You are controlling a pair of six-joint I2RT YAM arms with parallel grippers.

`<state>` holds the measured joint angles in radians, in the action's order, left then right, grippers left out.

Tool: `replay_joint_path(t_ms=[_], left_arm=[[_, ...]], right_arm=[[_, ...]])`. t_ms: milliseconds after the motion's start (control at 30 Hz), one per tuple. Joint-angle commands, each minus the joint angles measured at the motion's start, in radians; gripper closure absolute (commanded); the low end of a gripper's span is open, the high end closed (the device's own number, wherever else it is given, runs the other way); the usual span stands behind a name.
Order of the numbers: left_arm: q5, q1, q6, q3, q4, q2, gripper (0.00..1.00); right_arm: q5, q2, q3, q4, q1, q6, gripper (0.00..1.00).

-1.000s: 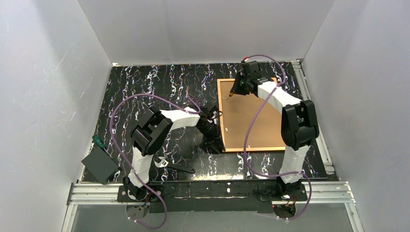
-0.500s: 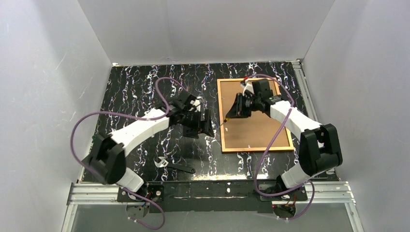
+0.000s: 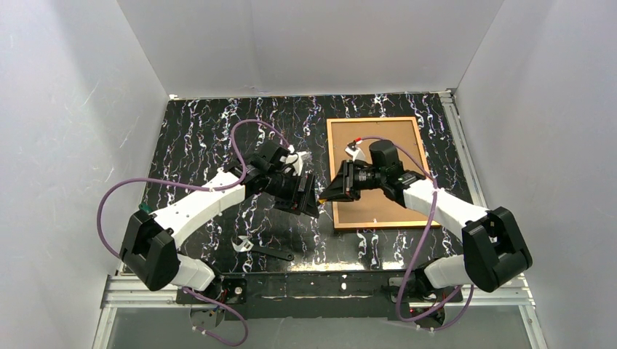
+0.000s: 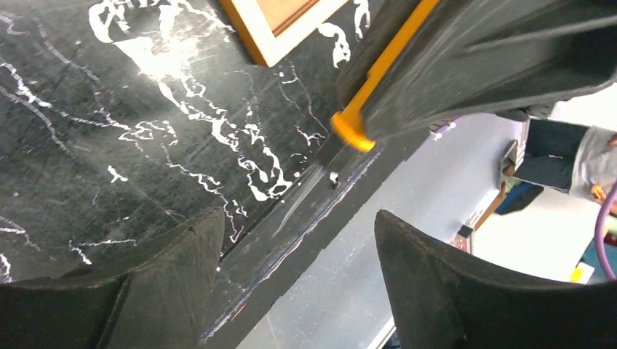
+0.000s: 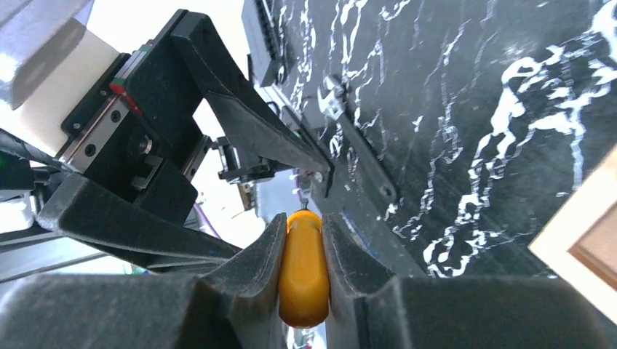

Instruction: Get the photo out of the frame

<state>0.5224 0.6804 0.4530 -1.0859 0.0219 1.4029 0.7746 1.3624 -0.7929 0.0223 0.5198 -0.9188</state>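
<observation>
The frame (image 3: 375,121) lies face down at the table's right centre. The tan back board of the photo (image 3: 378,211) shows inside it, and the printed side is hidden. My right gripper (image 3: 331,190) is just off the frame's left edge, shut on an orange-handled screwdriver (image 5: 303,269). The screwdriver's blade (image 4: 309,185) points at my left gripper (image 3: 309,195). The left gripper is open and empty, facing the right one a short way off. A frame corner shows in the left wrist view (image 4: 265,40) and in the right wrist view (image 5: 582,240).
A black wrench (image 3: 262,251) lies near the table's front edge between the arms and also shows in the right wrist view (image 5: 356,145). Purple cables loop over both arms. White walls enclose the table on three sides.
My right gripper has moved from the frame's far end to near its left edge, carrying the screwdriver. The left arm has swung out and its gripper now faces the right one.
</observation>
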Motion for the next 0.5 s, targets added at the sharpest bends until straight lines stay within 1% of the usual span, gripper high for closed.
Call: replay_joint_path(t_ms=[0, 67, 133, 167, 233, 300, 333, 367, 400, 467], left_arm=[[0.149, 0.004, -0.005, 0.014, -0.013, -0.007, 0.31], [0.181, 0.004, 0.008, 0.017, -0.049, -0.004, 0.45], [0.186, 0.004, 0.004, 0.014, -0.038, -0.001, 0.65], [0.191, 0.005, 0.002, 0.014, -0.034, 0.000, 0.73], [0.199, 0.005, 0.002, 0.018, -0.038, -0.008, 0.85], [0.175, 0.004, -0.015, 0.019, -0.031, -0.024, 1.00], [0.165, 0.005, -0.031, 0.018, -0.028, -0.037, 1.00], [0.157, 0.004, -0.051, 0.014, 0.006, -0.047, 1.00], [0.154, 0.003, -0.076, 0.004, 0.037, -0.057, 1.00], [0.192, -0.002, -0.138, -0.033, 0.123, -0.059, 1.00]], right_arm=[[0.008, -0.029, 0.007, 0.145, 0.063, -0.120, 0.99], [-0.003, -0.026, 0.012, 0.165, 0.075, -0.138, 0.99], [0.000, -0.034, 0.019, 0.206, 0.075, -0.162, 0.99], [-0.008, -0.038, 0.014, 0.208, 0.075, -0.159, 0.99], [-0.001, -0.044, -0.005, 0.188, 0.075, -0.147, 0.99], [0.015, -0.048, -0.021, 0.165, 0.075, -0.127, 0.99], [0.032, -0.050, -0.032, 0.143, 0.075, -0.104, 0.99], [0.042, -0.055, -0.045, 0.095, 0.072, -0.056, 0.92], [0.044, -0.065, -0.061, 0.024, 0.067, 0.012, 0.71], [0.050, -0.090, -0.092, -0.120, 0.049, 0.214, 0.33]])
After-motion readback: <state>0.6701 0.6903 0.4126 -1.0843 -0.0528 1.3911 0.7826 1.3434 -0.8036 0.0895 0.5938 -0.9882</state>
